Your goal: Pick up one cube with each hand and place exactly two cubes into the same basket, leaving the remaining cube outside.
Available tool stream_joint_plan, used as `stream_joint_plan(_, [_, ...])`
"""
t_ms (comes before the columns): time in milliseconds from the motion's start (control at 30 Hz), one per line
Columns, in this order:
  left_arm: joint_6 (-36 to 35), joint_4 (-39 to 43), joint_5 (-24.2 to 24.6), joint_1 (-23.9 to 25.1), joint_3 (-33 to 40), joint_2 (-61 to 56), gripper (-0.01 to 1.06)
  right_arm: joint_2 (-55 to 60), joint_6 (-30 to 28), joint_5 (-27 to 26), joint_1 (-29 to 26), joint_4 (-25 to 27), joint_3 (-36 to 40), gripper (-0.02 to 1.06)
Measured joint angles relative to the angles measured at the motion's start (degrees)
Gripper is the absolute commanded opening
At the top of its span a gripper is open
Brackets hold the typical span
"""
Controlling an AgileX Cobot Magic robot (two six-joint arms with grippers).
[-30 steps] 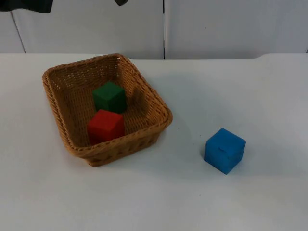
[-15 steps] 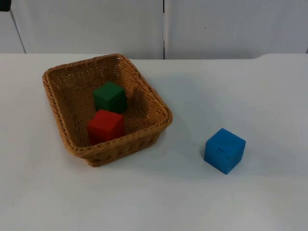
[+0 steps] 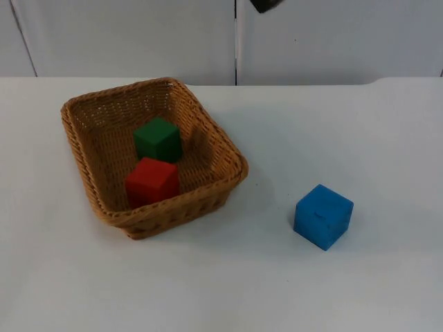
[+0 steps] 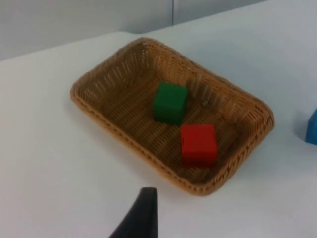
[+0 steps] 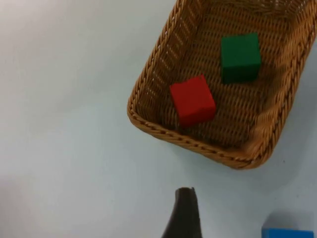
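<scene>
A wicker basket (image 3: 225, 149) sits on the white surface (image 3: 346, 124), toward the left arm's side, and holds 2 cubes: a green cube (image 3: 158, 139) near the middle of its floor and a red cube (image 3: 151, 182) just beside it, closer to the basket's near wall, the 2 almost touching at a corner. Both rest flat on the woven bottom. The blue cube (image 3: 322, 216) stands on the bare surface outside the basket, well apart from it on the right arm's side, turned so that 1 corner points toward the camera. In the left wrist view the basket (image 4: 99, 106) lies ahead with the green cube (image 4: 170, 102) and red cube (image 4: 198, 145) inside, the blue cube (image 4: 312, 127) at the edge, and 1 black fingertip of the left end effector (image 4: 141, 215) raised over the surface short of the basket; whether it is released or clenched cannot be told. The right wrist view looks down on the basket (image 5: 148, 79), both cubes and the blue cube (image 5: 289, 233), with the right end effector (image 5: 183, 213) above the surface near the basket's wall; its state cannot be told either
</scene>
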Motion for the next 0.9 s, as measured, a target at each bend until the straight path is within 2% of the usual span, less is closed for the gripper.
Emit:
stream_joint_plan(33, [0.0,0.0,0.0,0.0,0.7,-0.7,0.95,-2.0,0.0,-1.8,0.0,0.2,3.5,0.64])
stream_joint_plan(267, [0.0,-0.3,0.0,0.0,5.3,-10.7,0.95,-9.6,0.0,-7.2,0.0,0.5,14.4,0.64])
stream_joint_plan(600, [0.0,-0.5,0.0,0.0,5.7,-20.8,0.95,-21.1,0.1,-12.3,0.0,0.5,27.1,0.64])
stream_joint_plan(900, [-0.3,-1.6,3.5,0.0,6.4,-25.7,0.95,-32.5,0.1,-14.8,0.0,0.5,36.7,0.64])
